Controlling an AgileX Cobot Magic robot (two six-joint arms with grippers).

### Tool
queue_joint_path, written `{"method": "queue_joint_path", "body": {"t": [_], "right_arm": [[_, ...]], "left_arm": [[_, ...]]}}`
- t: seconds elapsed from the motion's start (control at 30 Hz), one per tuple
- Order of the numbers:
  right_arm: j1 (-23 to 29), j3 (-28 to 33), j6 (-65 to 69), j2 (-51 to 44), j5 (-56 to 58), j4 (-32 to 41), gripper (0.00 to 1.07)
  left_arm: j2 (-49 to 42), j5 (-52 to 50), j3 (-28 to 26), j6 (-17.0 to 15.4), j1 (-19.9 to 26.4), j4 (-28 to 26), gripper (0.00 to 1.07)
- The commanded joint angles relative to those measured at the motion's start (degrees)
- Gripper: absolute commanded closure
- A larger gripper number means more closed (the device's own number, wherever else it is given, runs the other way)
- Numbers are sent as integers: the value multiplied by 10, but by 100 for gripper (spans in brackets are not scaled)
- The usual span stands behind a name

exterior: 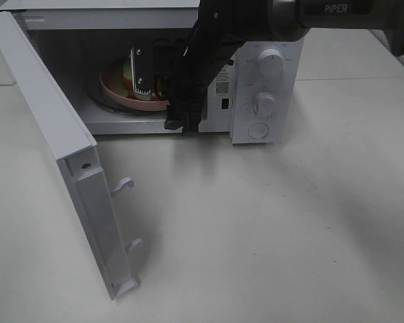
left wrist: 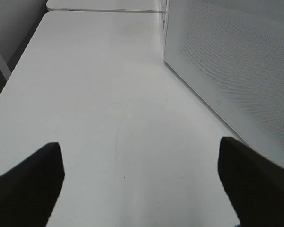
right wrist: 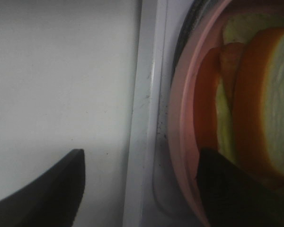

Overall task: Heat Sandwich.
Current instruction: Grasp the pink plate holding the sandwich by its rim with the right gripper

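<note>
While the right end effector (right wrist: pixel 142 161) stands spread at the sill of the microwave (exterior: pixel 266 87), gripping nothing, the sandwich (right wrist: pixel 260 94) sits on its pink plate (right wrist: pixel 180 118) inside. Loading looks done; next, back out clear of the plate, then swing the door (exterior: pixel 54 121) shut. The left end effector (left wrist: pixel 139 156) hangs spread over the bench (left wrist: pixel 109 94).
</note>
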Motion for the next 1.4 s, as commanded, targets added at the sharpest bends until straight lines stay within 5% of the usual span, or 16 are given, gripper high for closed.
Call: {"method": "queue_joint_path", "body": {"t": [0.03, 1.4], "right_arm": [[-7, -15, -1, 10, 8, 6, 41], [-21, -105, -5, 97, 4, 23, 44]], "left_arm": [[-9, -8, 2, 1, 2, 0, 25], [-9, -8, 2, 1, 2, 0, 25]]}}
